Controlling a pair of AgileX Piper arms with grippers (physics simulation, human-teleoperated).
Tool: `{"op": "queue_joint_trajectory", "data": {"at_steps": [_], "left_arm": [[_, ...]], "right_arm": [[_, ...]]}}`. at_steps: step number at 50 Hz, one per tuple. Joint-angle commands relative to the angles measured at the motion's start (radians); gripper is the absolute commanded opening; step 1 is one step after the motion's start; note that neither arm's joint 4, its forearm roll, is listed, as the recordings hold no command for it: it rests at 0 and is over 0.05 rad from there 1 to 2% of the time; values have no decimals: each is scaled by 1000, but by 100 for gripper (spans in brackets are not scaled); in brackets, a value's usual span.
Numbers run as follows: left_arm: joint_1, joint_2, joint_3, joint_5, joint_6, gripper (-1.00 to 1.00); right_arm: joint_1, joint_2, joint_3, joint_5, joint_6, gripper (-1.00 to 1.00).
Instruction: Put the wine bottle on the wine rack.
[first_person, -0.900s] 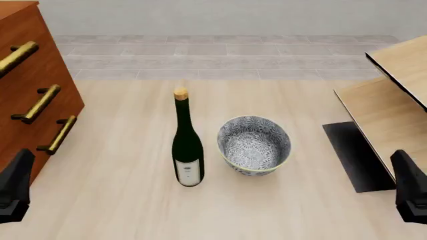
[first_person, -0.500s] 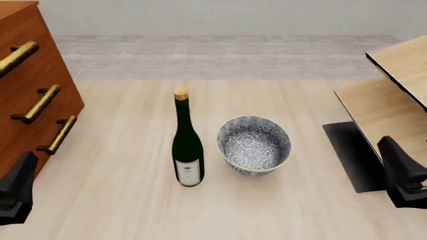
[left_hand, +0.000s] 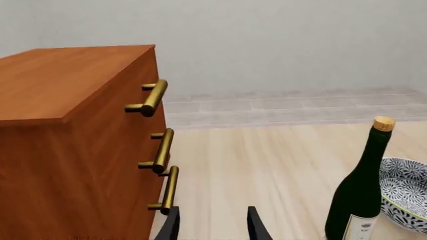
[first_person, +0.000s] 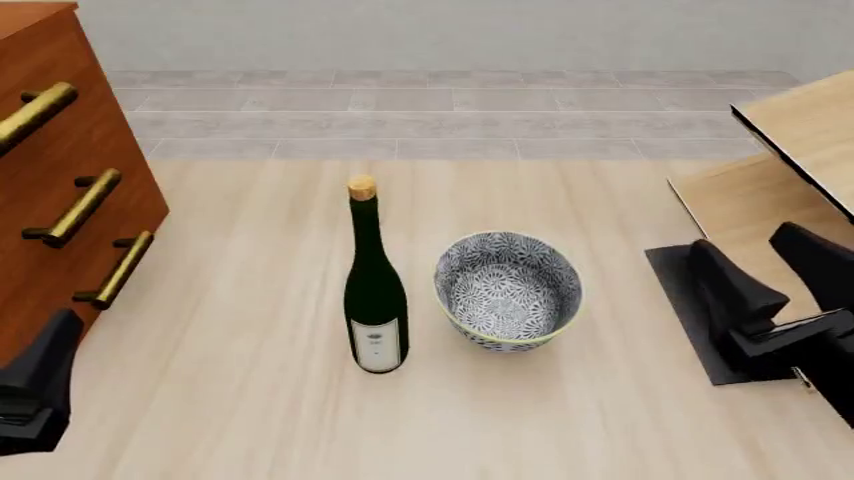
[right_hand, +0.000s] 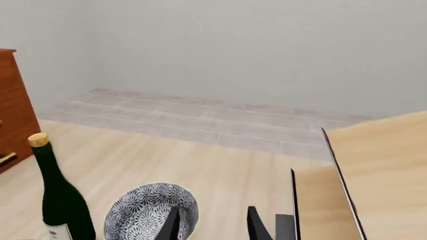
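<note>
The wine bottle stands upright near the middle of the pale wood worktop, its tan cork on top and its small white label facing the front camera.

At the far left of the front view stands a reddish-brown drawer cabinet with three brass handles one below another. Below it, at the lower left corner, the left gripper sits low beside the cabinet, well apart from the bottle. In the left wrist view its fingers stand apart with nothing between them, the cabinet close on one side and the bottle off to the other.

Just beside the bottle, to its right, sits a patterned grey-blue bowl; a narrow gap separates the two.

Further right, the right gripper reaches in over the flat black base plate of the wine rack, whose slanted pale boards with thin black edges rise at the right edge of the view. The gripper's dark fingers are spread apart and hold nothing. It is near the bowl's right side and well apart from the bottle. In the right wrist view the fingers point toward the bowl, with the bottle beyond it and a rack board on the other side.
</note>
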Motion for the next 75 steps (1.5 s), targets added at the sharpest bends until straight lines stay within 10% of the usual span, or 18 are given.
{"op": "queue_joint_trajectory", "data": {"at_steps": [1,75], "left_arm": [[1,0,0,13,8,100],[5,1,0,32,-2,100]], "right_arm": [[65,141,-23,-104,-7,100],[413,557,-314,-50,79,100]]}}
